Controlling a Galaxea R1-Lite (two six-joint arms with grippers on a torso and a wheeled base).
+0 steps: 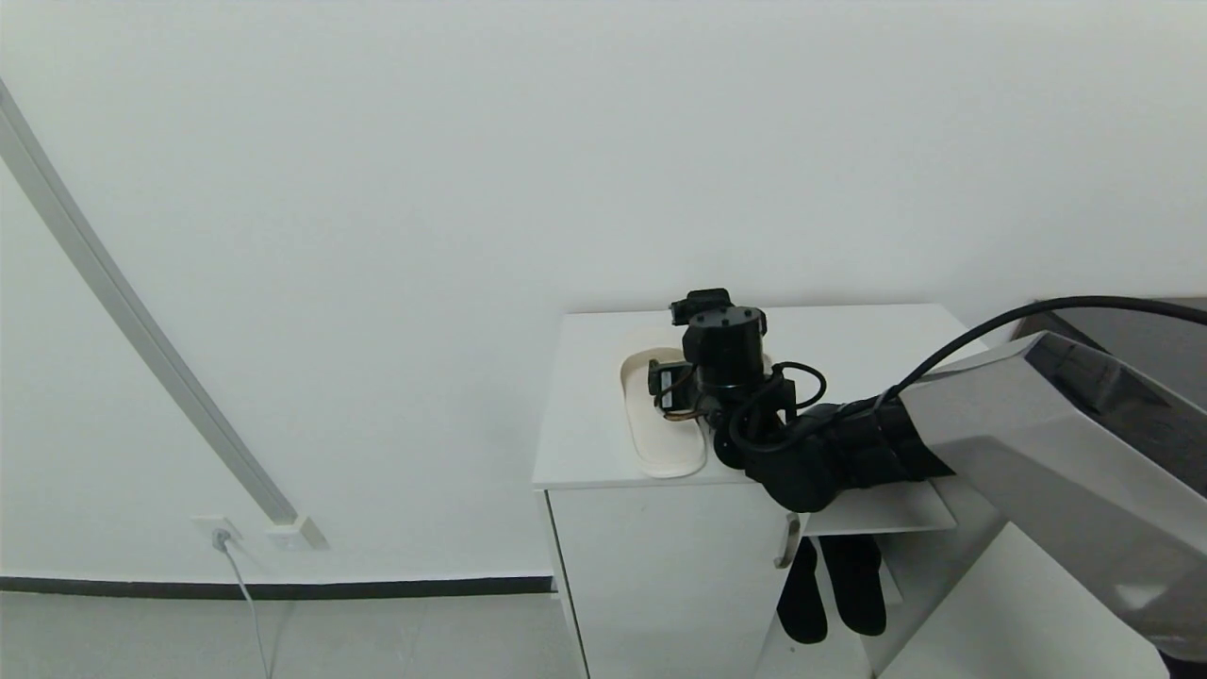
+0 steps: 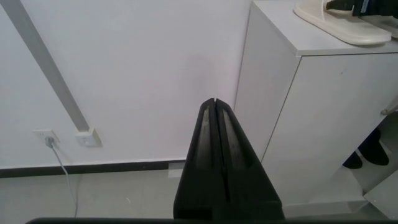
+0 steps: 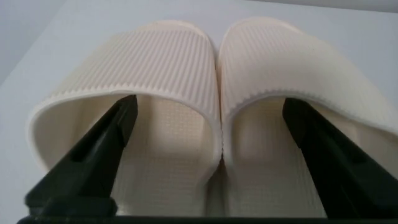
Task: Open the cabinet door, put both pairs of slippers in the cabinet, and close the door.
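1. Head view: the right arm [image 1: 811, 443] stretches over the top of the white cabinet [image 1: 849, 339], its wrist directly above the cream slippers [image 1: 660, 443], which lie side by side near the top's front edge. The wrist hides the fingers here. Below, the cabinet door [image 1: 1009, 613] on the robot's right stands open. The black slippers [image 1: 839, 585] stand inside on a low shelf, under a white upper shelf. A wall socket [image 1: 222, 530] with a plugged-in cable sits low on the wall well to the left.

2. Left wrist view: the left gripper [image 2: 214, 155] hangs off to the side of the cabinet [image 2: 311, 112], well apart from it. Its two black fingers are pressed flat together with nothing between them. One cream slipper [image 2: 342, 22] shows on the cabinet top, and the black slippers [image 2: 373, 152] show in the open compartment beyond the cabinet's front.

3. Right wrist view: the right gripper [image 3: 210, 106] is spread wide at the mouths of the cream slippers [image 3: 186, 74]. One finger [image 3: 93, 168] reaches in under the ribbed strap of one slipper, and the other reaches into its neighbour (the two inner strap edges meet between them). The jaws clasp nothing, and it cannot be told whether the fingers touch the footbeds.
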